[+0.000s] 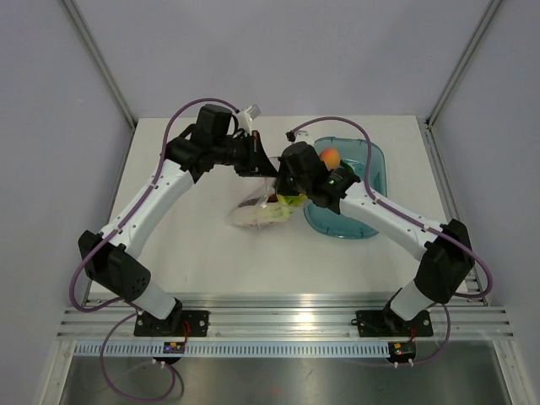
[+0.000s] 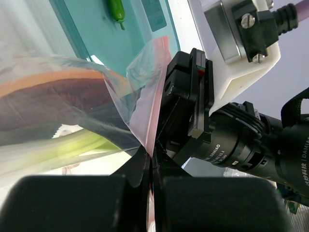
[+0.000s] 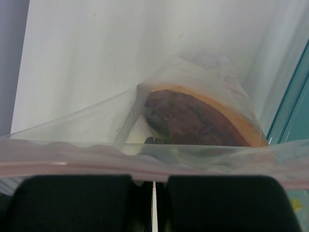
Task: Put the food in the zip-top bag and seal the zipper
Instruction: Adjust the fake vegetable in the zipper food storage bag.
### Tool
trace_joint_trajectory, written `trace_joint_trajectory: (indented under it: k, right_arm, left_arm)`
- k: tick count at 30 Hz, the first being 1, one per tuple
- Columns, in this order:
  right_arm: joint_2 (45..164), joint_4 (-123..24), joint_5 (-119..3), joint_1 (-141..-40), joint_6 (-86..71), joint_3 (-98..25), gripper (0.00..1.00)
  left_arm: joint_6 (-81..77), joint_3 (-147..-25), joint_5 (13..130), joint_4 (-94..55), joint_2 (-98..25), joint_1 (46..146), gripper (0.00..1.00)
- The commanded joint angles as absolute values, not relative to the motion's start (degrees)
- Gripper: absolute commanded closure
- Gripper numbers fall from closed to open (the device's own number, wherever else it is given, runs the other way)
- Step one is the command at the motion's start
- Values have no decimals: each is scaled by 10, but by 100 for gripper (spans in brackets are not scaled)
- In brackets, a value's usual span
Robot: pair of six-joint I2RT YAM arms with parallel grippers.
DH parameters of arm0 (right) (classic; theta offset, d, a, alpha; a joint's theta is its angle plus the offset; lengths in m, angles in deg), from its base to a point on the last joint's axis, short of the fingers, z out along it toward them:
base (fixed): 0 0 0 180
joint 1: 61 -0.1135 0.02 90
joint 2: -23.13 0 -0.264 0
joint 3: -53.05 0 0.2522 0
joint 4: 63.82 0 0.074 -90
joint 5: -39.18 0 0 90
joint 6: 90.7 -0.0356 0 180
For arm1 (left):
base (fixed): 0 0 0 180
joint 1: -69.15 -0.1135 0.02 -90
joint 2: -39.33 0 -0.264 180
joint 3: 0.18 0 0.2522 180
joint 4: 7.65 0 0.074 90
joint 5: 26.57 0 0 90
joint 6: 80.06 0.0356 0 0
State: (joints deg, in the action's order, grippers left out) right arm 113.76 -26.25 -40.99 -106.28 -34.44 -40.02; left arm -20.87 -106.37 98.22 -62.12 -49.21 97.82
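The clear zip-top bag (image 1: 260,213) hangs between both grippers, its bottom on the table. Inside it are the orange-and-red wedge (image 3: 193,116) and light green stalks (image 2: 72,147). My left gripper (image 2: 151,157) is shut on the pinkish-red zipper (image 2: 153,104) at one end of the bag's mouth. My right gripper (image 3: 153,181) is shut on the zipper (image 3: 96,162), which runs across its jaws. In the top view the left gripper (image 1: 257,162) and right gripper (image 1: 285,181) are close together above the bag. The round orange peach (image 1: 330,157) and dark green chili (image 2: 116,9) lie in the tray. The whitish piece is in the bag beside the wedge.
The teal oblong tray (image 1: 377,173) sits right of the bag, partly under my right arm. The right arm's wrist and camera housing (image 2: 231,140) are close in front of my left gripper. Metal frame posts stand at the table's far corners.
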Motion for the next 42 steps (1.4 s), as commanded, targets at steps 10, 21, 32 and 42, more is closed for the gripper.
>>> trace_joint_trajectory:
  k: [10,21,32,42]
  right_arm:
    - [1222,-257,-333,-1022,-360,-415,100]
    - [1087,-231,-426,-1018,-339,-432,74]
    - [931,-186,-349,-1011,-344,-376,41]
    - [902,-208,-476,-922,-400,-294,35]
  left_arm:
    - [-235,-1067,1076,-545,-449,987,100]
    - [-235,-1045,1058,-544,-449,987,100]
    - [-241,-1043,1052,-535,-457,987,100]
    - [-241,-1039,1055,-533,-456,987,100]
